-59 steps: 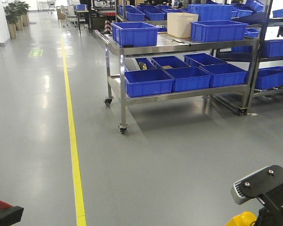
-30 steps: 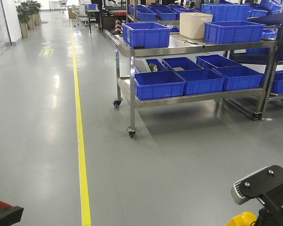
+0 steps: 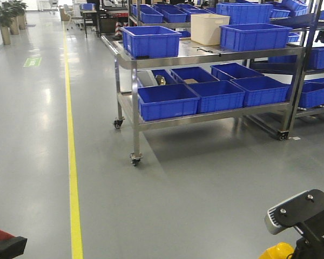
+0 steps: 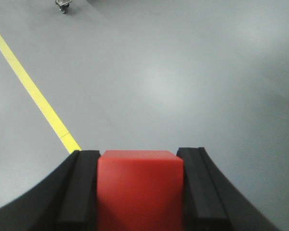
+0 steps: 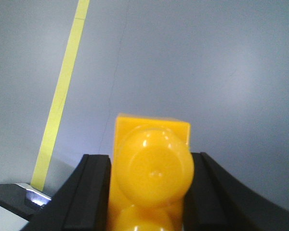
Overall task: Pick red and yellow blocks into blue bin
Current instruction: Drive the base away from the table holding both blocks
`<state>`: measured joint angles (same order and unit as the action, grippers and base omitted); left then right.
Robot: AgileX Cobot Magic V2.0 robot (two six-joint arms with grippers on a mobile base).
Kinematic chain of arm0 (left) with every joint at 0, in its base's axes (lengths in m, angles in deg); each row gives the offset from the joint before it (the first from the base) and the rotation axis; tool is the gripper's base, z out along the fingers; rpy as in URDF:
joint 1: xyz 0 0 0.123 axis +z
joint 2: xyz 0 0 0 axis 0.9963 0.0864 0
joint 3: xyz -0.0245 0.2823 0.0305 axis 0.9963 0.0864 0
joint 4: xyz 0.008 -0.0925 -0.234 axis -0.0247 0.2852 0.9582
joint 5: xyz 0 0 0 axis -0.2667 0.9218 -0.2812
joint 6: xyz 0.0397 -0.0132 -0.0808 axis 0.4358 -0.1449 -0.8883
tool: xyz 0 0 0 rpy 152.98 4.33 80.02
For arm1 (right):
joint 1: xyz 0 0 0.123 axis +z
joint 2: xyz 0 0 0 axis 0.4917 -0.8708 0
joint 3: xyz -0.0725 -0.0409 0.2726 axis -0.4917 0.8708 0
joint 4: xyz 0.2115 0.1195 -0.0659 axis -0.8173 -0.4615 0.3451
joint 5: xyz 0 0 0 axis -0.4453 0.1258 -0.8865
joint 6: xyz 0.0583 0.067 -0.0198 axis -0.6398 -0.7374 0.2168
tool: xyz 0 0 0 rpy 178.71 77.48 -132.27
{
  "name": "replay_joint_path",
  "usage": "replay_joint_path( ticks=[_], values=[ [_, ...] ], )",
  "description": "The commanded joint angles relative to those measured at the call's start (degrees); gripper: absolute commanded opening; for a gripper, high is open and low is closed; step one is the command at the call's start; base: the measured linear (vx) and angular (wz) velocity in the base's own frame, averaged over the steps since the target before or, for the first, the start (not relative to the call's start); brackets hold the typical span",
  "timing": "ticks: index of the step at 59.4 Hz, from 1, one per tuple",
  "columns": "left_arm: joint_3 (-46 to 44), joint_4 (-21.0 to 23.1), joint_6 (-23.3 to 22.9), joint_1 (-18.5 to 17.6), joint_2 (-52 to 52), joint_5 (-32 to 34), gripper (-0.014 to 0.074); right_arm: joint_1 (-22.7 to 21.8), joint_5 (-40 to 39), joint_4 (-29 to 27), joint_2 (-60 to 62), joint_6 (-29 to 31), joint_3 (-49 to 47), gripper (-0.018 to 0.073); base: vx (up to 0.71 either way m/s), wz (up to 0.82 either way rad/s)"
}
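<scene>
Two hands each grip one block: the left hand [image 4: 138,161] clamps the red cube [image 4: 140,192], a flat face toward the wrist camera. The right hand [image 5: 148,161] clamps the yellow brick [image 5: 151,139], its long axis along the fingers and its studs facing the camera. Both hang over grey floor [image 4: 183,72] beside a yellow line [image 4: 33,91], well apart from the wheeled steel table [image 3: 135,129].

The front view faces ahead over the floor [image 3: 205,178] to a cart [image 3: 205,58] at one o'clock; both wrist views look down closely on that floor and yellow line [image 3: 72,162].
</scene>
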<state>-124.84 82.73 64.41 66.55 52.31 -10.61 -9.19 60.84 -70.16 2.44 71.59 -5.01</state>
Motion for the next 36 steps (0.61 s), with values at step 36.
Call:
replay_joint_path(
  ticks=[36],
  values=[
    [-1.3, 0.3, -0.2, -0.3, -0.4, 3.9, 0.0239, -0.2, -3.3, 0.4, 1.3, 0.2, -1.6, 0.0314, 0.38, -0.17]
  ],
)
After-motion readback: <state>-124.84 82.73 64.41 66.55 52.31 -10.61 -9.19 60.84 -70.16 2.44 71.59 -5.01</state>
